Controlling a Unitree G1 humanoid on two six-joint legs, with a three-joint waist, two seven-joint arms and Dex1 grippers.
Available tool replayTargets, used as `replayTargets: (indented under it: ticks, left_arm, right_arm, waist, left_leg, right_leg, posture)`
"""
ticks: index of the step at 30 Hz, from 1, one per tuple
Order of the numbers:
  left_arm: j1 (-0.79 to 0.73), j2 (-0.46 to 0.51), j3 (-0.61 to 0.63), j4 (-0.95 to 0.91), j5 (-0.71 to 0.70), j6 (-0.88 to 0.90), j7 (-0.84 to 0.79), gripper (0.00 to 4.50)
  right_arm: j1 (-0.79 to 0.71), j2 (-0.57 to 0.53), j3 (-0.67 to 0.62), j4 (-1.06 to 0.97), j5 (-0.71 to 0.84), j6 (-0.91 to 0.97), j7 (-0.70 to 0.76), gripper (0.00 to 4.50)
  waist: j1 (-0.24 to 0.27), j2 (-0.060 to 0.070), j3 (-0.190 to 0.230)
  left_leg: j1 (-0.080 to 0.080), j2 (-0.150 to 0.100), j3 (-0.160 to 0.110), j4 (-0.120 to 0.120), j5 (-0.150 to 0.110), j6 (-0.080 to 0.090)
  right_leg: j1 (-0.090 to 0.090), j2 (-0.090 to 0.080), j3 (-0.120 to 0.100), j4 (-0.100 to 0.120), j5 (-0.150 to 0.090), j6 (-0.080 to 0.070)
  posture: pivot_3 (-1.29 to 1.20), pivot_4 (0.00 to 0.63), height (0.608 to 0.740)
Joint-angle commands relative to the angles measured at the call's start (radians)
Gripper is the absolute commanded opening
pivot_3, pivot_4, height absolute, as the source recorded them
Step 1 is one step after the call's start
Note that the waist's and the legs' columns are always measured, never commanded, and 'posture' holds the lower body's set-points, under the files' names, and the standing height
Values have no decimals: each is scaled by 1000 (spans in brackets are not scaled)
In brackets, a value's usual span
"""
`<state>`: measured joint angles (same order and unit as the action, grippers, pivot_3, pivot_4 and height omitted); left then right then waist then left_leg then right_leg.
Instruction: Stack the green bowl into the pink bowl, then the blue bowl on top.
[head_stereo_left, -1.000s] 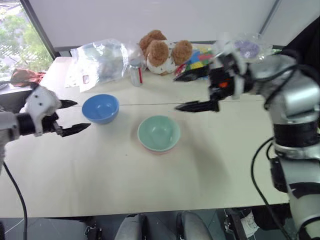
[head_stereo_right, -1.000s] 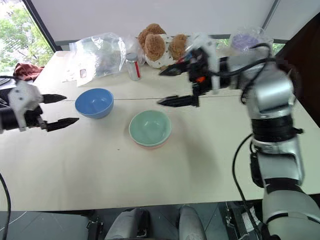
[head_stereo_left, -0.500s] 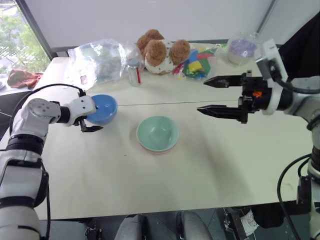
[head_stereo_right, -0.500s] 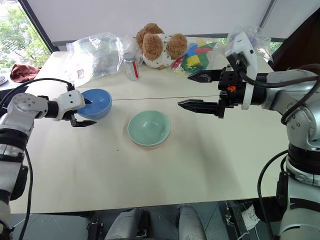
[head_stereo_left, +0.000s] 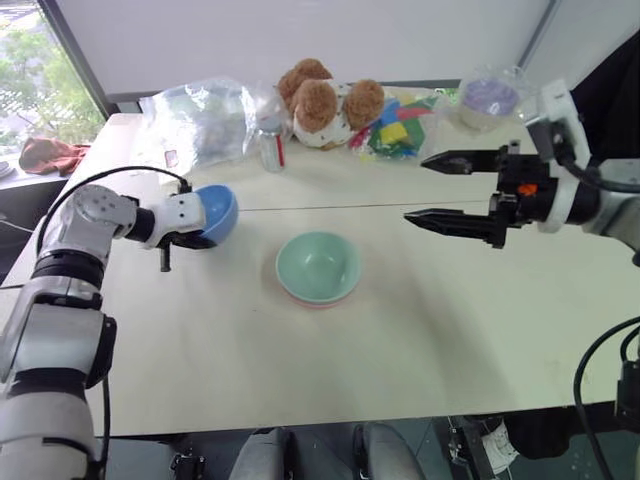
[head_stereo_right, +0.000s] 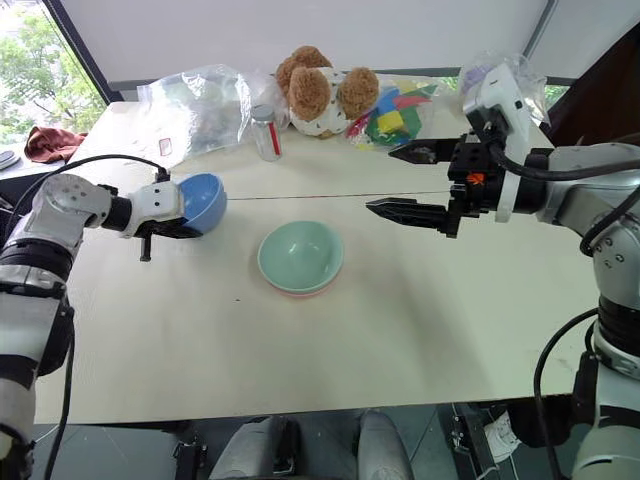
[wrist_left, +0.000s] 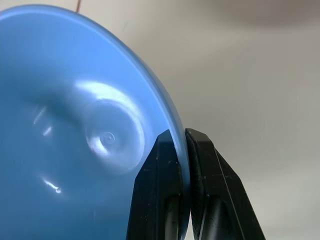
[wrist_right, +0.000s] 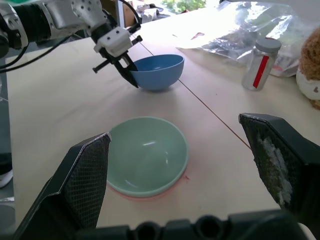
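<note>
The left gripper (wrist_left: 182, 150), pinched shut on the rim of the small round sky-blue plastic bowl (head_stereo_left: 215, 213), has its target to its right, the mint-green plastic bowl (head_stereo_left: 318, 266) already nested in the salmon-pink bowl (head_stereo_left: 305, 299) mid-table (the right gripper (head_stereo_left: 448, 188) hangs open beyond).

The blue bowl (wrist_left: 75, 125) takes most of this view, seen from its inside, with bright glints on the smooth bottom; the left gripper (wrist_left: 186, 150) has its two black fingers (wrist_left: 159, 175) pressed together on the thin rim, one inside the bowl and one outside; behind the rim lies the pale table (wrist_left: 250, 75), plain and bare.
</note>
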<state>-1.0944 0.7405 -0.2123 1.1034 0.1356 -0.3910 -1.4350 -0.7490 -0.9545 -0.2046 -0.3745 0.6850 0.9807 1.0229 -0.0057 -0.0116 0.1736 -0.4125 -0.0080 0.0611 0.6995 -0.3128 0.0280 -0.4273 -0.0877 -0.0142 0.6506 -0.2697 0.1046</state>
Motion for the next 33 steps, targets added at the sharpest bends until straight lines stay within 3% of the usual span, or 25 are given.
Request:
replayTargets:
  ticks: [1, 5, 11, 15, 22, 25, 31, 32, 33]
  left_arm:
    - [-88, -37, 47, -127, -112, 50, -149, 64]
    - [-125, -60, -92, -378, -348, 211, -179, 64]
    - [-142, -39, -306, -571, -522, 274, -179, 64]
    - [-160, -17, -454, -606, -553, 226, -179, 64]
    - [-168, -27, -567, -616, -565, 182, -179, 64]
    - [-157, -31, -573, -628, -565, 196, -179, 1070]
    - [-151, -55, -457, -639, -637, 307, -179, 4155]
    - [-161, -59, -415, -637, -666, 380, -179, 4432]
    - [-171, -64, -362, -625, -684, 433, -179, 4432]
  right_arm:
    - [21, -54, -59, -12, 18, -12, -1, 4500]
    - [159, -133, -124, -39, 18, -9, 22, 4500]
    - [317, -175, -183, -113, 37, -10, 22, 4500]
    - [352, -176, -216, -146, 60, -1, -15, 4500]
    - [376, -177, -254, -185, 102, 23, -69, 4500]
    - [378, -182, -254, -188, 111, 21, -84, 4500]
    - [366, -193, -223, -170, 109, 1, -97, 4500]
    - [363, -194, -215, -166, 107, -5, -95, 4500]
    - [356, -196, -204, -157, 103, -12, -92, 4500]
  waist:
    - [3, -1, 0]
    - [13, -1, 0]
    - [8, 0, 0]
    - [8, 0, 0]
    - [13, 0, 0]
    - [17, 0, 0]
    - [17, 0, 0]
    - [16, 0, 0]
    - [16, 0, 0]
  left_leg:
    - [-1, 0, 0, 0, 0, 0]
    - [-3, 0, -1, 1, 0, -1]
    - [-2, 0, -2, 0, 1, -2]
    - [-1, 0, -3, 1, -1, 1]
    - [0, 0, -3, 1, 0, 1]
    - [0, 0, -3, 1, 0, 1]
    - [0, 0, -3, 1, 0, 1]
    - [0, 0, -3, 1, 0, 1]
    - [0, 0, -3, 1, 0, 1]
  right_leg:
    - [0, 0, 0, 0, 0, 0]
    - [0, 0, 0, 0, 0, 0]
    - [0, 0, 1, -1, 0, 0]
    - [0, 0, 2, 0, 0, 0]
    - [1, 1, 2, 0, 0, 0]
    - [1, 1, 2, -1, 0, 0]
    - [1, 1, 2, -1, 0, 0]
    - [1, 1, 2, -1, 0, 0]
    - [1, 2, 2, -1, 0, 0]
  posture:
    - [0, 150, 740]
    - [0, 150, 740]
    - [0, 150, 740]
    - [0, 150, 740]
    - [0, 150, 740]
    - [0, 150, 740]
    - [0, 150, 740]
    - [0, 150, 740]
    - [0, 150, 740]
